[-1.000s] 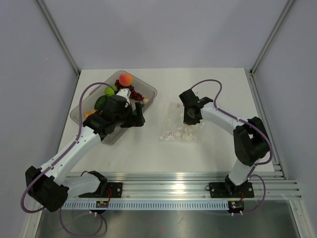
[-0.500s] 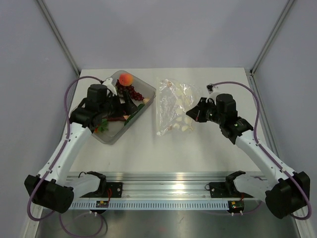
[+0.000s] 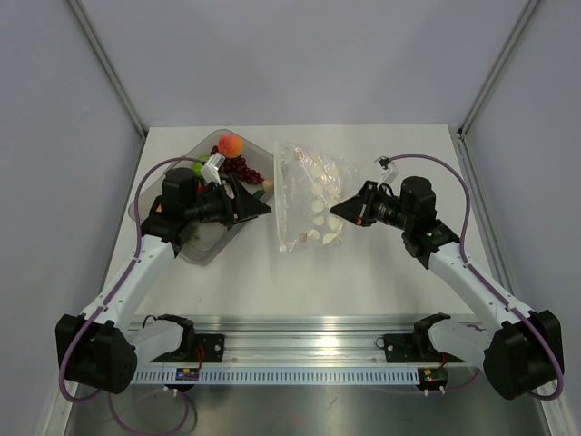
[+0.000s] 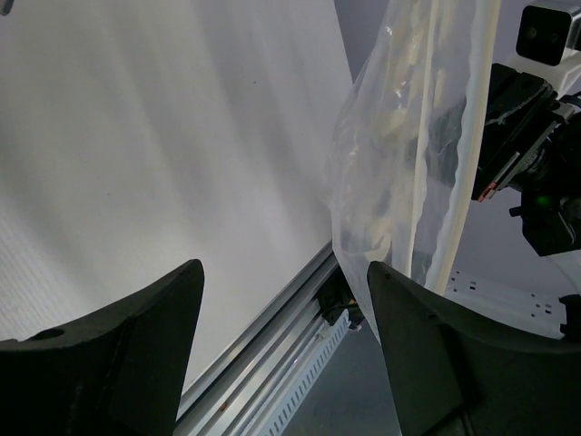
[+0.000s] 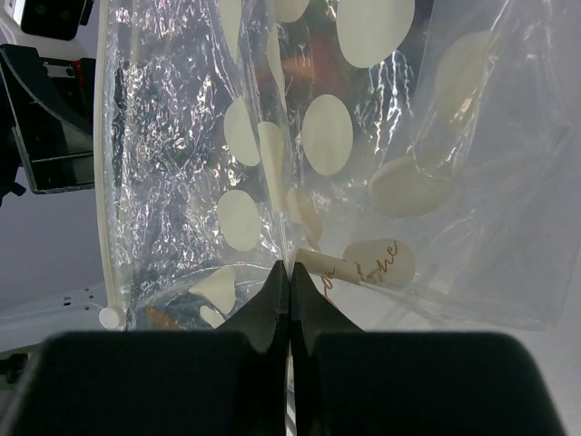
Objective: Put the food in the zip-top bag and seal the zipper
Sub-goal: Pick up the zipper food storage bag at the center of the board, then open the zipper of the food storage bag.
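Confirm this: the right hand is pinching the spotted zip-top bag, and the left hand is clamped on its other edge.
Not quite. The left hand is open and grips nothing; the left wrist view shows its fingers spread apart, with the zip-top bag beyond them. The right hand is indeed pinching the bag, as the right wrist view shows.

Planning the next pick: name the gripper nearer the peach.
Left. The left gripper hovers by the tray, near the peach; the right gripper is farther off, pinching the zip-top bag.
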Robot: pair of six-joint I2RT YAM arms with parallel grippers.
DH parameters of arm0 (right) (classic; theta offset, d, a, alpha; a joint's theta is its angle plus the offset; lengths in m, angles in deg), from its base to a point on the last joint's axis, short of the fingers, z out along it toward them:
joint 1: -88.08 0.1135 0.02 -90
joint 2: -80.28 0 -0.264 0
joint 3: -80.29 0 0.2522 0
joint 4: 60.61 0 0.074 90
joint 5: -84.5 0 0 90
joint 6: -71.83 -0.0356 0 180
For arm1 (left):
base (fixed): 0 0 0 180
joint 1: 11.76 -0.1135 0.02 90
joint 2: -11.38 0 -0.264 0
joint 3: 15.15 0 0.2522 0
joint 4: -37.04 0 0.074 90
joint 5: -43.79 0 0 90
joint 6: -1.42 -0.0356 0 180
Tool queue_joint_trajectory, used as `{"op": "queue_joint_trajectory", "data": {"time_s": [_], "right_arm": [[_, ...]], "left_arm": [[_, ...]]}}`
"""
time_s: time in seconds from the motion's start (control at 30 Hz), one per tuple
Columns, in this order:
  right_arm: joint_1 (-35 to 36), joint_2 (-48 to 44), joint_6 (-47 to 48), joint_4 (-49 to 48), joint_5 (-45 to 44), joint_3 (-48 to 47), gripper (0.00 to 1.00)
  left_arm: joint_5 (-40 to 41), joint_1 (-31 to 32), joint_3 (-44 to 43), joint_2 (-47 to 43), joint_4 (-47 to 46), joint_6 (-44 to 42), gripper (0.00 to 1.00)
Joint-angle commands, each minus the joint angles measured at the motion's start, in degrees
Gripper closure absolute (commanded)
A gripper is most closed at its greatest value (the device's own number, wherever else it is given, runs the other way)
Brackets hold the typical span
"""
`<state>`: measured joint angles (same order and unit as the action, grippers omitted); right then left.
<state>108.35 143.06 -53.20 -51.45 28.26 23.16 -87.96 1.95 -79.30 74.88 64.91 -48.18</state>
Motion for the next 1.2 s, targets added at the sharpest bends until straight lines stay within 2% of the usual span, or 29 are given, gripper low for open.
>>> {"op": "queue_joint_trajectory", "data": {"time_s": [0.0,0.27,0.33,0.6,0.83,0.97,1.17], "right_arm": [[-0.2,-0.2,-1.1,-4.1,2.5,-0.5,1.0],[-0.2,0.3,-0.7,-3.3,2.9,-1.3,1.0],[-0.2,0.8,-0.7,-3.6,3.0,-1.3,1.0],[-0.2,1.9,-1.2,-5.0,4.6,-1.6,1.0],[-0.2,2.9,-2.3,-7.0,5.5,-1.5,1.0],[-0.2,3.4,-2.6,-7.3,6.0,-1.6,1.0],[-0.2,3.6,-2.9,-7.4,6.3,-1.6,1.0]], "left_arm": [[-5.7,-0.1,0.4,-0.2,-10.3,4.1,0.25],[-10.2,-1.8,-0.4,-0.1,-13.5,5.5,0.27],[-11.6,-1.8,0.9,0.0,-17.8,7.4,0.29],[-11.8,-1.8,1.6,1.4,-20.3,9.7,0.29],[-11.5,-1.8,2.1,3.3,-21.8,10.0,0.39],[-11.7,-1.5,2.5,4.3,-25.3,12.5,0.4],[-10.6,0.5,0.6,6.5,-24.8,11.8,0.44]]}}
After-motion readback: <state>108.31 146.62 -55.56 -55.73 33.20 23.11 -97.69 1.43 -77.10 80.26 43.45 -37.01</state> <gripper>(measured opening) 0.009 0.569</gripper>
